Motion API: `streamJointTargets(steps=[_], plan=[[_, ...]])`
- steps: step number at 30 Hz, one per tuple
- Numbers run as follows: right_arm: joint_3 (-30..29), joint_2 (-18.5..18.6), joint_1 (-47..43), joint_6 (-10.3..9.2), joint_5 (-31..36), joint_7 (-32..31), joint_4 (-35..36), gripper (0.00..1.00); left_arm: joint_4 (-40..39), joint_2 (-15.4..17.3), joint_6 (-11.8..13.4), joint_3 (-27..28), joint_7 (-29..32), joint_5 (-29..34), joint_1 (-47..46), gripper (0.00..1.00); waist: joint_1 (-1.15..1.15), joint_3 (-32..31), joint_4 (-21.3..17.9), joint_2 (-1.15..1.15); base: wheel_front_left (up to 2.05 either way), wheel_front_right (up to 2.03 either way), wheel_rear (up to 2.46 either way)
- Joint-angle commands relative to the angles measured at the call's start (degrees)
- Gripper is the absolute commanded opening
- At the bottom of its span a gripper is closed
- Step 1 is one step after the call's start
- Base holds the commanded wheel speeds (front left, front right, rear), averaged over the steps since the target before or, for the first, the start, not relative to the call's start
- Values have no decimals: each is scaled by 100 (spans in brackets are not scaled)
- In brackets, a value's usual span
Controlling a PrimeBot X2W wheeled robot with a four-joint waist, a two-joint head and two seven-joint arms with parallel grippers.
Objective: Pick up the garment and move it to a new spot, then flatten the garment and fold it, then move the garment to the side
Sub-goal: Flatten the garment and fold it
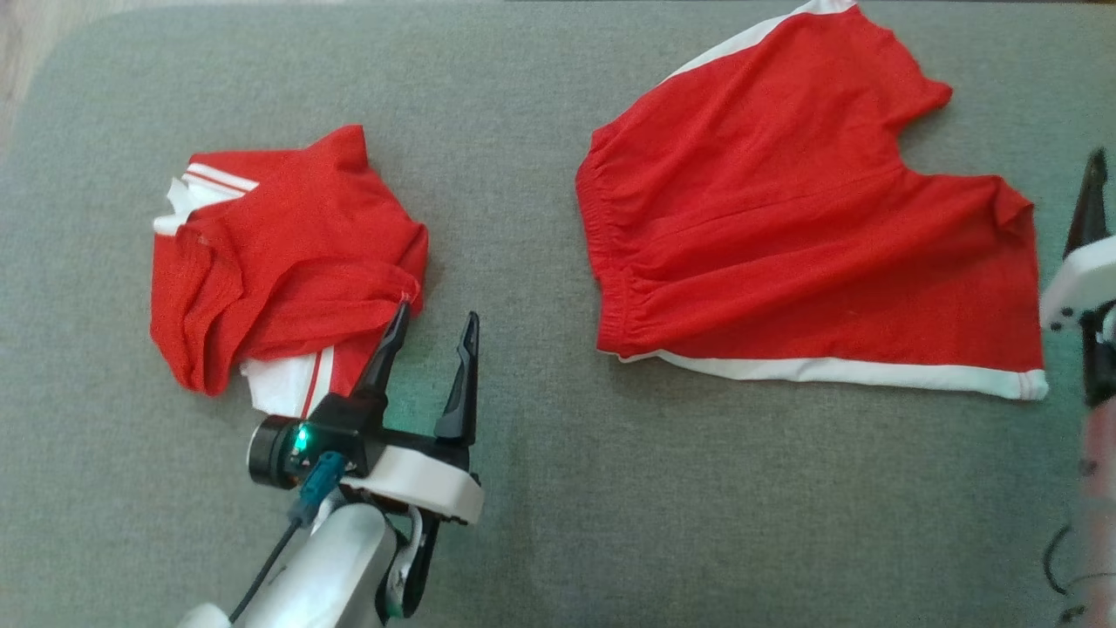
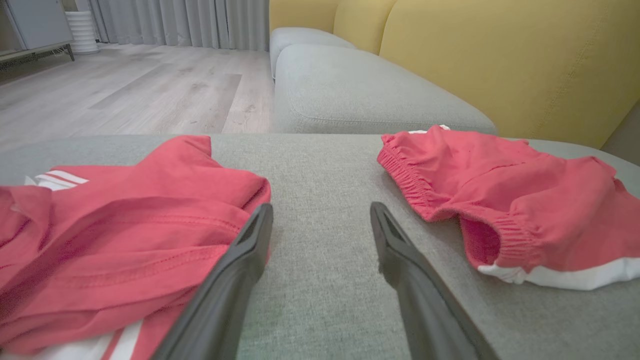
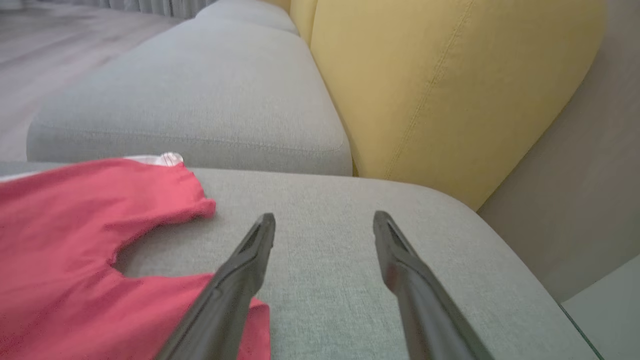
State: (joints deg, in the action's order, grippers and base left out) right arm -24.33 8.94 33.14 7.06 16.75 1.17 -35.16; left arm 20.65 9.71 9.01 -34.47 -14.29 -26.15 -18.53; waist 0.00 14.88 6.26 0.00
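Garment, head view: two red pieces, and I cannot tell which one is meant. The shirt [image 1: 279, 253] lies loosely bunched on the left of the grey cushion [image 1: 540, 523]. The shorts [image 1: 785, 227] lie spread flat, well apart on the right.
Head view, left gripper [image 1: 436, 312]: fingers spread and empty, one tip at the shirt's near edge.
Head view, right gripper [image 1: 1090, 218]: just beside the shorts' leg.
Left wrist view: fingers apart over bare cushion, with the shirt [image 2: 125, 225] against one finger and the shorts [image 2: 525, 200] off to the other side.
Right wrist view: right gripper [image 3: 325, 216] spread, holding nothing, with one finger over the hem of the shorts [image 3: 60, 225].
Risk: a pinch at the bunch's edge would likely catch only the top layer, so the shirt could unravel. A dragging finger could ruck the flat shorts.
Count: garments two (one shirt, one shorts); grippers two; fingers two each.
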Motion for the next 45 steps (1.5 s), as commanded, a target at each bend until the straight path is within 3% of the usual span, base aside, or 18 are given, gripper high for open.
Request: streamJointTargets(steps=[1,10,18,24,31,40,45], plan=[[131,-147,160,43,-18,290,306,100,-152,30,-4,268,-71,57,-203,100,0,-75,-50,0,0,0,0],[787,-559,-663,43,-760,1181,1206,100,-319,30,-70,417,-71,131,-51,100,0,-402,-306,0,0,0,0],[1640,-604,-2040,43,-1915,1341,2180,100,-494,9,-221,575,-71,234,163,100,0,-607,-631,0,0,0,0],[1910,-605,-2865,43,-2313,1360,2301,100,-449,-55,-337,670,-71,338,333,100,0,-704,-755,0,0,0,0],[1972,-605,-2854,43,-2377,1373,2356,100,-243,-95,-539,693,-71,468,353,100,0,-665,-842,0,0,0,0],[1934,-606,-2712,43,-2381,1380,2354,100,483,7,-1226,-6,431,727,-88,100,0,-417,-941,0,0,0,0],[1971,-606,-2647,43,-2405,1381,2352,100,793,37,-1279,-133,475,857,-387,100,0,-296,-1051,0,0,0,0]])
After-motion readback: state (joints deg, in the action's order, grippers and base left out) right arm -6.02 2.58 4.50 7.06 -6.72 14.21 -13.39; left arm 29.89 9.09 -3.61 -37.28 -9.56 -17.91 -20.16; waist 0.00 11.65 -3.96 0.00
